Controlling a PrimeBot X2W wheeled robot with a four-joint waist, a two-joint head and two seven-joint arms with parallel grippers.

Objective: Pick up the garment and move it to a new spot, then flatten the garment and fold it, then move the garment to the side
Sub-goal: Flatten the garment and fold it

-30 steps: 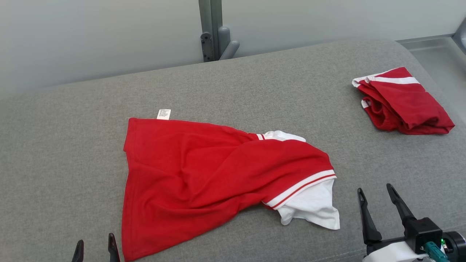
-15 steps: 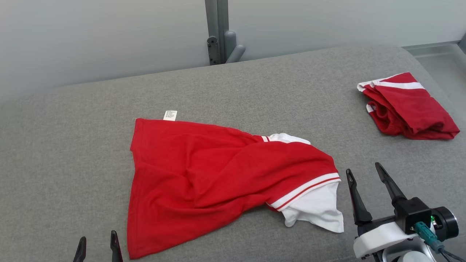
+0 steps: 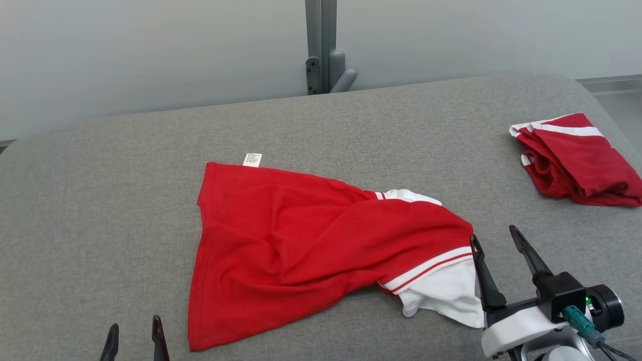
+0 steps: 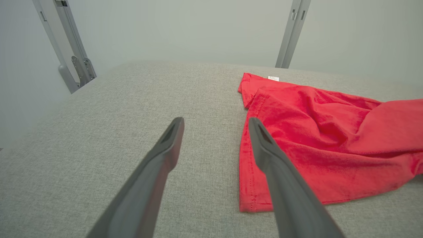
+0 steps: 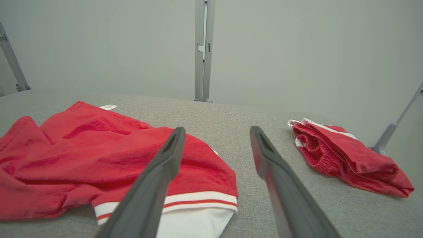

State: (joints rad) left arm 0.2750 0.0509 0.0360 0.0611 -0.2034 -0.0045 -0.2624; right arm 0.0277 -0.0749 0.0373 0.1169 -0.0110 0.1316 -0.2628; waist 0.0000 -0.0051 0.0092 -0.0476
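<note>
**Where things lie on the pad**

We find the crumpled red cloth garment (image 3: 301, 240) lying across the middle of the grey fabric-covered pad (image 3: 100, 200), with its small white label (image 3: 252, 159) at the back left corner. A folded red-and-white garment (image 3: 582, 160) sits well apart at the pad's right edge. Behind the pad rises a grey metal post (image 3: 321, 45). The left gripper (image 3: 135, 323) is just left of the garment's front corner, and the right gripper (image 3: 492, 233) is at its right end.

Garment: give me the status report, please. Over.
Left gripper open near the hem, right gripper open at the striped cuff. Garment crumpled, not held. Folded red pile far right, not in the way.
</note>
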